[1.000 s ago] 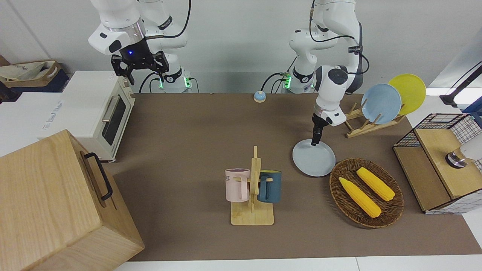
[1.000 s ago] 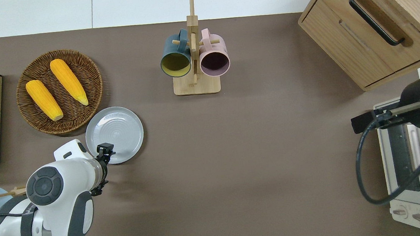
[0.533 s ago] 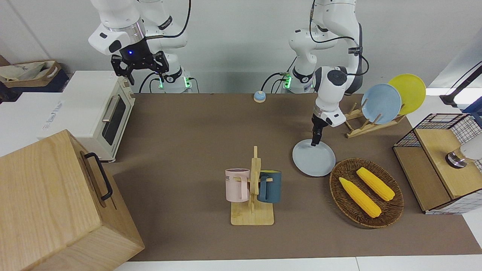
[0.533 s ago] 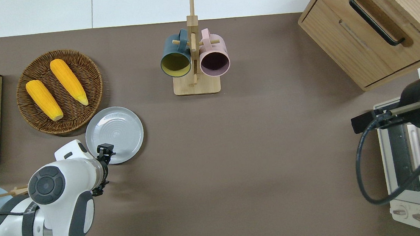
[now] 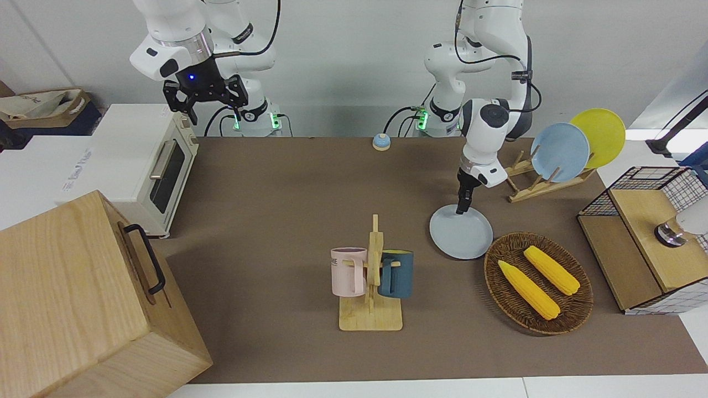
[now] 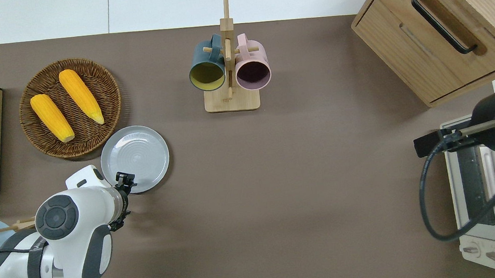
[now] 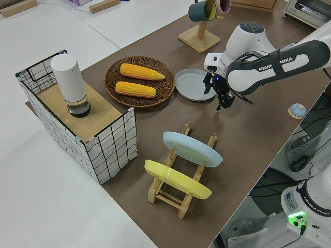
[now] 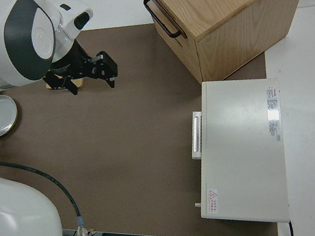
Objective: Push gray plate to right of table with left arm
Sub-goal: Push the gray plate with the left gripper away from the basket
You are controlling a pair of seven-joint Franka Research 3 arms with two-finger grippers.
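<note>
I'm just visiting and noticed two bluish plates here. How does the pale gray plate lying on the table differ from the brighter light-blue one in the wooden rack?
The pale gray-blue round plate lies flat on the brown table; the brighter light-blue plate stands on edge, tilted, in the wooden plate rack.

The gray plate sits beside the wicker basket, with the left gripper at its rim; the light-blue plate leans beside a yellow plate, with no gripper at it.

Both are round, plain and empty.

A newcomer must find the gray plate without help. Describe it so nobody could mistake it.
Find the wicker basket holding corn at the left arm's end of the table. The gray plate lies flat beside it, nearer the robots. The other two plates stand upright in a wooden rack.
</note>
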